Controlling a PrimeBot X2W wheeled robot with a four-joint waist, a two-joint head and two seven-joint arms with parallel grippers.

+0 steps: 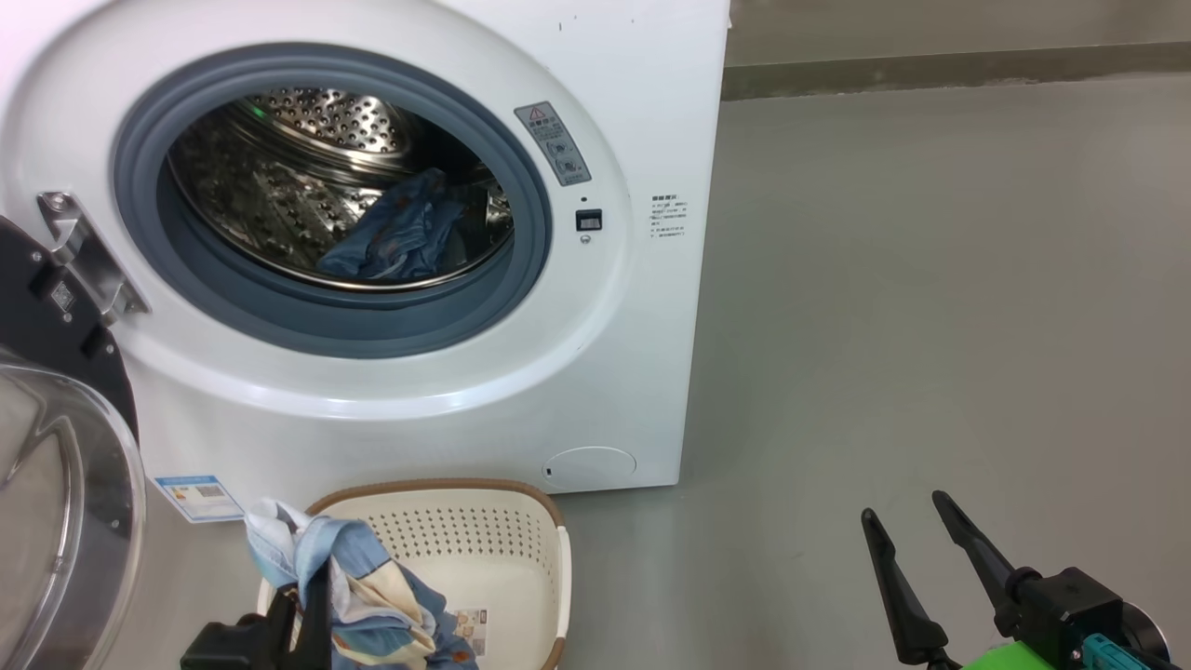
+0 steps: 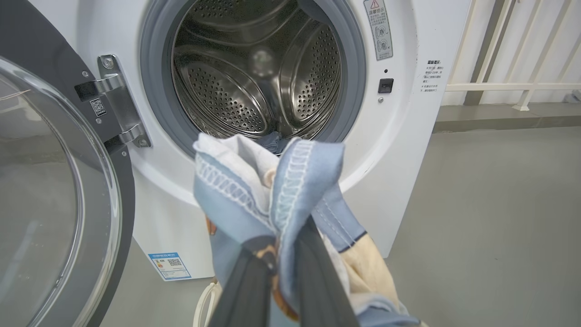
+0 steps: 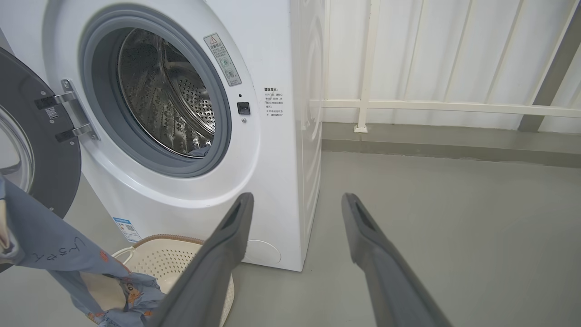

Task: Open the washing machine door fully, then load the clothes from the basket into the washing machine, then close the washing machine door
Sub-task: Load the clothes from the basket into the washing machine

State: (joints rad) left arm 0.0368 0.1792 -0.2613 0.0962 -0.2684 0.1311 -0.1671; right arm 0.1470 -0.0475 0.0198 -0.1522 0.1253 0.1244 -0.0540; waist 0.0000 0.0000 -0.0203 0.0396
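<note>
Plainly left gripper (image 2: 286,238) clamps clothes (image 2: 247,190); blue sticker (image 2: 169,265) illegible

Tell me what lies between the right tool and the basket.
Bare grey floor separates the right tool from the basket; nothing sits on that stretch, as the head view shows.

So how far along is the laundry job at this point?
Done: the washing machine door stands open and a first garment lies in the drum. In hand: the left gripper is shut on a second garment above the basket. Left: loading it, closing the door. The right gripper is open.
</note>
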